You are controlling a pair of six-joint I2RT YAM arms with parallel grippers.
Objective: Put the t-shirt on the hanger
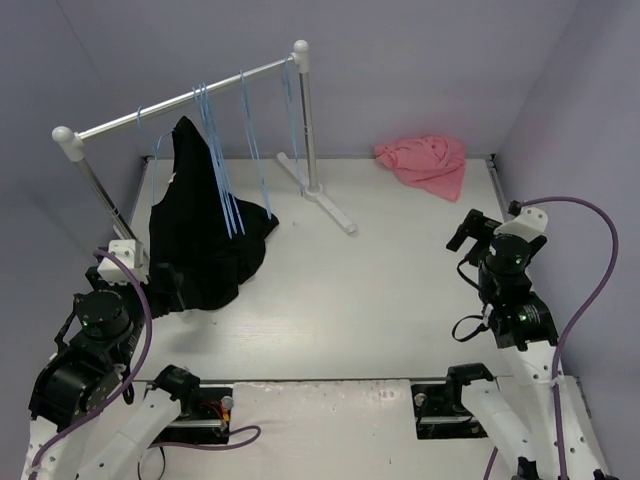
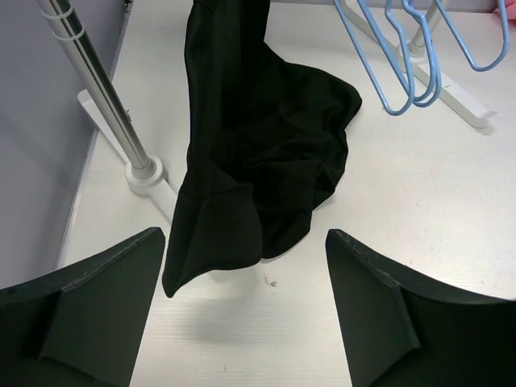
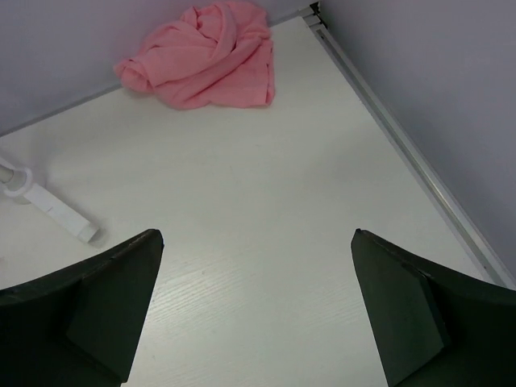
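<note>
The salmon-pink t-shirt (image 1: 424, 162) lies crumpled at the table's far right corner; it also shows in the right wrist view (image 3: 205, 58). Several light-blue wire hangers (image 1: 252, 140) hang on the white rail (image 1: 180, 100); their lower loops show in the left wrist view (image 2: 403, 64). My left gripper (image 1: 170, 285) is open and empty, just short of the hem of the black garment (image 2: 258, 153). My right gripper (image 1: 470, 232) is open and empty, above bare table some way short of the t-shirt.
The black garment (image 1: 205, 225) hangs from the rail's left part and pools on the table. The rack's white posts and feet stand at the left (image 2: 141, 173) and centre back (image 1: 325, 200). Grey walls close the table on three sides.
</note>
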